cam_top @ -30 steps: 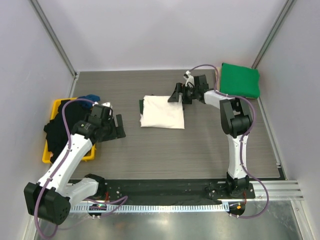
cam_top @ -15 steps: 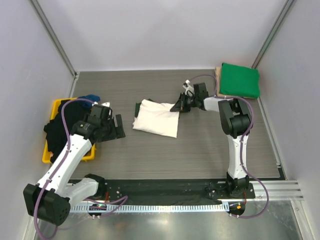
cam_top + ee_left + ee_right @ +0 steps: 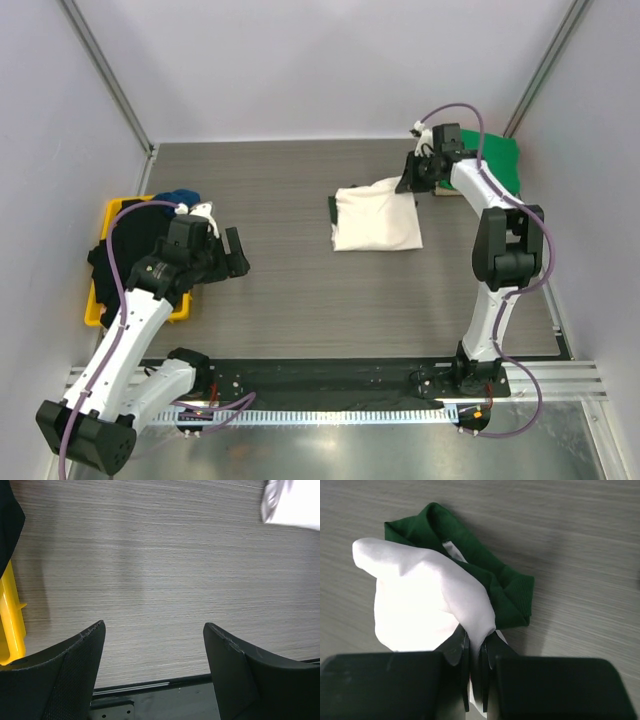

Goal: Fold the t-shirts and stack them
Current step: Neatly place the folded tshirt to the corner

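Note:
A folded cream t-shirt (image 3: 375, 220) with a dark green collar lies right of the table's middle, its back right corner lifted. My right gripper (image 3: 411, 184) is shut on that corner; in the right wrist view the cream cloth (image 3: 430, 595) bunches up out of the closed jaws, with the dark green collar (image 3: 490, 580) behind it. A folded bright green t-shirt (image 3: 497, 165) lies in the back right corner, partly hidden by the right arm. Dark t-shirts (image 3: 125, 245) spill over the yellow tray. My left gripper (image 3: 236, 255) stands open over bare table beside that tray, nothing between its fingers (image 3: 235, 675).
The yellow tray (image 3: 97, 300) sits at the left edge with a blue garment (image 3: 180, 196) at its back. A tan board edge (image 3: 447, 192) shows under the green shirt. Walls close in on three sides; a black rail (image 3: 330, 380) runs along the near edge.
The right gripper shut on the cream shirt's corner and dragged the shirt to the right and toward the back, near the green shirt. The left arm barely shifted.

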Available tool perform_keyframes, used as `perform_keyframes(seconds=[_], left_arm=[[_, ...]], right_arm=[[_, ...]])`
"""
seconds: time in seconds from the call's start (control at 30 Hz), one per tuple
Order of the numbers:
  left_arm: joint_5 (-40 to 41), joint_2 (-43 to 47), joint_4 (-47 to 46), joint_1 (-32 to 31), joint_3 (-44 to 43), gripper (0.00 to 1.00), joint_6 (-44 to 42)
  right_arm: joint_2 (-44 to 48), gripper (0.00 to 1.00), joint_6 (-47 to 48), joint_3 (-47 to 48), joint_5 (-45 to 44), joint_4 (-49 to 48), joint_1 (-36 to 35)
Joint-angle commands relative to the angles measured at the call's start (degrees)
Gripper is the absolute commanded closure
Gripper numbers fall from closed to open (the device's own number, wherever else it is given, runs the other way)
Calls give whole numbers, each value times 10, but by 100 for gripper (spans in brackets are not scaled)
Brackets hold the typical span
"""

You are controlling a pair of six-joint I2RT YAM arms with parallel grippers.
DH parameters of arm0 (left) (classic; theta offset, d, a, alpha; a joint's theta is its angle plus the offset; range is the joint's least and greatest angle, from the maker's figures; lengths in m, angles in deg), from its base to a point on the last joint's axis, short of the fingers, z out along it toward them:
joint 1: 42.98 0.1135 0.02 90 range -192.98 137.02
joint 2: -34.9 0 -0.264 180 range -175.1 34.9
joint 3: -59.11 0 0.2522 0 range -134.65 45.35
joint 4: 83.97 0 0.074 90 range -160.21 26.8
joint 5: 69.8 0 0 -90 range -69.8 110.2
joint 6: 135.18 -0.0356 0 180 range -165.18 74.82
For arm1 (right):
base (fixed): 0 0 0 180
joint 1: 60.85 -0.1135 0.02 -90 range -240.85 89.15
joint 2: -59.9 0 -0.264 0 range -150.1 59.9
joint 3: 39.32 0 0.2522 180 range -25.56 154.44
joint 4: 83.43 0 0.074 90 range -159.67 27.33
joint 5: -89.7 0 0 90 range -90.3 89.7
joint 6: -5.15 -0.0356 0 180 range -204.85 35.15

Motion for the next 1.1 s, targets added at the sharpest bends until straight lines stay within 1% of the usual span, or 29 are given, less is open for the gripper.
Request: perform_keyframes(seconds=[0.0,0.13,0.27,0.3,0.43,0.83,1.07], left_arm=[[-9,5,-23,-1,1,20,-3],[-5,4,-23,-1,3,21,-2],[-5,0,-24,-1,4,21,0],[-8,-2,-25,-1,5,21,0],[-17,-15,-26,-2,4,22,-1],[-21,-32,-25,-1,5,23,0],[-17,-39,-24,-4,4,24,1]], right_arm=[[47,99,69,58,-90,71,15],[37,99,95,140,-113,103,43],[29,99,135,189,-152,129,45],[29,99,142,195,-158,133,61],[30,99,163,232,-185,138,68],[19,99,200,345,-194,139,98],[12,99,218,386,-187,142,118]])
